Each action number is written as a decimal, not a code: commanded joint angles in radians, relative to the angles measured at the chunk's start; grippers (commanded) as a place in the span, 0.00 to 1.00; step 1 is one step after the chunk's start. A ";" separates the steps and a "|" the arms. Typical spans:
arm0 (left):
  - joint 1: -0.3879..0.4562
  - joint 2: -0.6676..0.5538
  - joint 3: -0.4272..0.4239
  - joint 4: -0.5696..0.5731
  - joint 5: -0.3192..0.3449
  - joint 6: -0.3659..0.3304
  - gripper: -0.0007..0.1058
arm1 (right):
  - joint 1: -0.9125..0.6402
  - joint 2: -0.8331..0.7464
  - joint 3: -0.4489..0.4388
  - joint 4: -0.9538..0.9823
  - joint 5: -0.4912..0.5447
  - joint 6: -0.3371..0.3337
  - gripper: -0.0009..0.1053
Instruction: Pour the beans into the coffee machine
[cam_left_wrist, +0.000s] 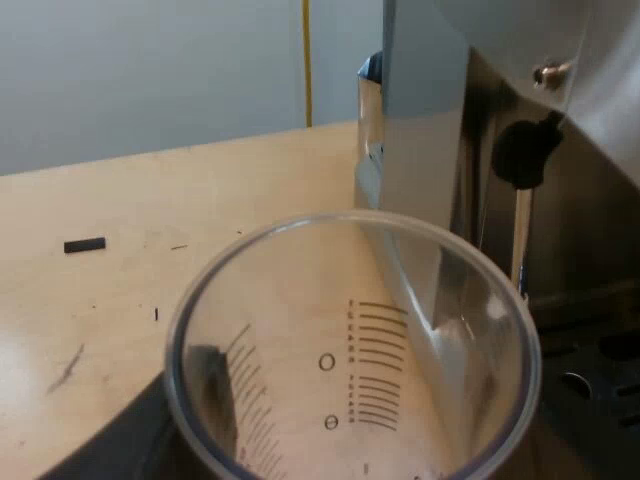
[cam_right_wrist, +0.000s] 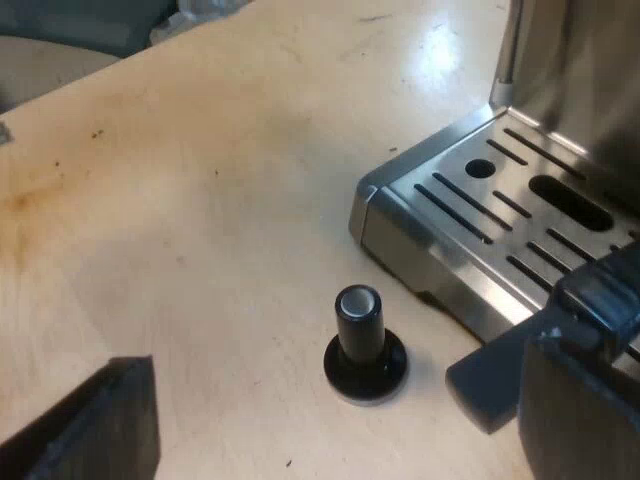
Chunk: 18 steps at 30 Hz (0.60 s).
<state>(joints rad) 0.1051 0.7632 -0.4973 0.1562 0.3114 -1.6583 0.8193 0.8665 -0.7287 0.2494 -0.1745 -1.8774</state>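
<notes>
Left pincer (cam_left_wrist: 340, 440) clamped on measuring glass (cam_left_wrist: 350, 216) beside espresso machine (cam_left_wrist: 420, 130); beans not discernible; lift clear above machine top, then tip slowly. Right pincer (cam_right_wrist: 300, 400) apart over bench (cam_right_wrist: 200, 200), near tamper (cam_right_wrist: 362, 345).

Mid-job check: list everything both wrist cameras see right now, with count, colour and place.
measuring glass: one, clear with dark marks, beside the espresso machine; no beans visible inside.
espresso machine: one, metal; black knob on its side, slotted drip tray at its base.
tamper: one, black knob, upright on the table near the drip tray's corner, not touching it.
small black piece: one, lying on the table.
table: one, light wood.
left gripper: black, shut on the measuring glass.
right gripper: black, open, hovering over the table by the tamper.
</notes>
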 joint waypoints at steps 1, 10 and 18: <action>0.001 -0.005 0.047 -0.130 0.008 -0.016 0.23 | 0.001 0.030 0.016 -0.082 -0.010 -0.002 0.75; 0.001 0.070 0.209 -0.473 0.008 -0.021 0.23 | 0.001 0.155 0.022 -0.249 -0.009 -0.002 0.75; 0.001 0.260 0.210 -0.624 0.008 -0.021 0.23 | 0.001 0.238 0.022 -0.292 -0.009 -0.002 0.75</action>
<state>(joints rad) 0.1051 1.0249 -0.2847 -0.4322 0.3130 -1.6682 0.8193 1.1047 -0.7030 -0.0247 -0.1745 -1.8706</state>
